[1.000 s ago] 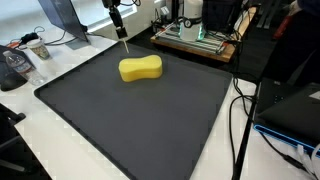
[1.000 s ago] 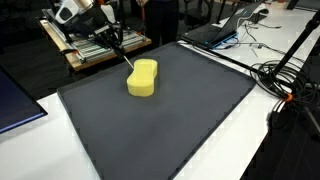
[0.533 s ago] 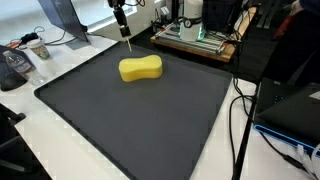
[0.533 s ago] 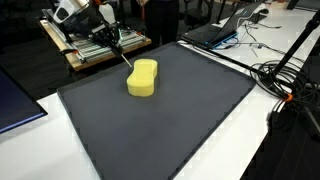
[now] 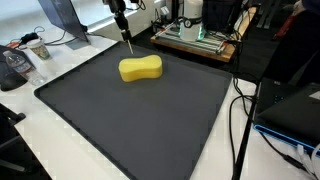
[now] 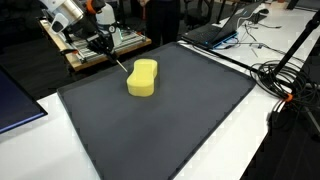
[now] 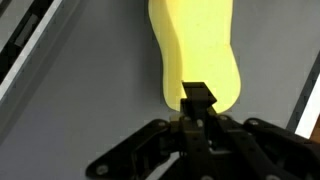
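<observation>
Since a second ago the gripper has come down a little and shifted sideways near the sponge. The tip of the thin pale stick it carries now hangs just clear of the sponge's end instead of right at it. The same move shows in an exterior view, where the gripper sits a little lower than before. The sponge itself has not shifted.

The jaws are pressed together, pinching the top of the stick, which slants down and away from them. In the wrist view the gripper shows its two dark fingers shut tight. The stick cannot be made out there as more than a dark stub between them, with the sponge stretching away just beyond.

Counted: one gripper, one stick, one sponge. The sponge is yellow and waisted like a peanut. It lies flat on the black mat, close to the far edge and near the far corner beneath the gripper, with the rest of the mat spreading out from it. One mat lies on the white bench.

Beyond the mat's far edge stands one wooden rack of electronics. One cup sits on the bench off the mat's corner. One open laptop lies past another edge, beside a tangle of black cables.
</observation>
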